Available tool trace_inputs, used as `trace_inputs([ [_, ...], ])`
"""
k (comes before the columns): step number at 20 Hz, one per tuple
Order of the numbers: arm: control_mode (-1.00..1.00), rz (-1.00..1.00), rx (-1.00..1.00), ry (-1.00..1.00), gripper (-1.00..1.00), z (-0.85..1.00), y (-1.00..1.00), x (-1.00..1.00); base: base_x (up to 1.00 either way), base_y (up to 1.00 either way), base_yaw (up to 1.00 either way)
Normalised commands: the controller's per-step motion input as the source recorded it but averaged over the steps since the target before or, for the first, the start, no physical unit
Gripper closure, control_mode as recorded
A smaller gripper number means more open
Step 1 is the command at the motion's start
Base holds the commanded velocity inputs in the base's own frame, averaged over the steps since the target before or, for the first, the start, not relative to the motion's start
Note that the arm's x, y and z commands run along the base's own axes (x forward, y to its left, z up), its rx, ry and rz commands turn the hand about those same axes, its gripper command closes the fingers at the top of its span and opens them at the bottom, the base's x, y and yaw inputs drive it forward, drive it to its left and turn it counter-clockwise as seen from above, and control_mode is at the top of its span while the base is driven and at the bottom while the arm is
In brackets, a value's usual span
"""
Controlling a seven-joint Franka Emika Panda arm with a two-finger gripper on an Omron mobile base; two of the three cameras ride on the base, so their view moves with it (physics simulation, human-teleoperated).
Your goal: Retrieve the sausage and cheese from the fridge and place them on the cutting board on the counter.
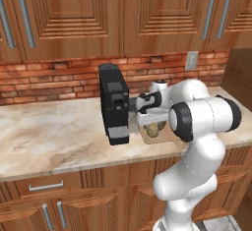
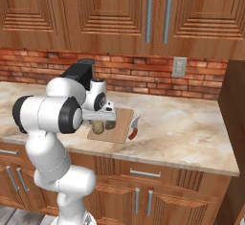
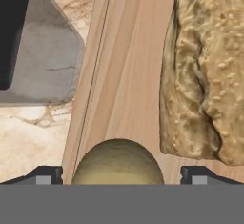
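Right now the gripper is hovering low over the cutting board on the counter, fingers spread wide around a rounded yellowish cheese sitting directly between them.

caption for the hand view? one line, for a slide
Claw low over the cutting board, a round yellowish lump between its fingertips, seeded bread beside.

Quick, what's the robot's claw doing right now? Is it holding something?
Gripper: open, fingers wide apart either side of a round yellowish lump just above the cutting board. It is not gripping the lump.
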Motion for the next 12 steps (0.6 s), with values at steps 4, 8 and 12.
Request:
trace_inputs([
  [4,-1.0,0.0,0.0,-0.02,-1.0,0.52,0.0,-0.27,0.0,0.0,0.0],
  [8,-1.0,0.0,0.0,-0.01,-1.0,0.59,0.0,-0.46,0.0,0.0,0.0],
  [12,-1.0,0.0,0.0,0.0,-1.0,0.38,0.0,-0.75,0.0,0.0,0.0],
])
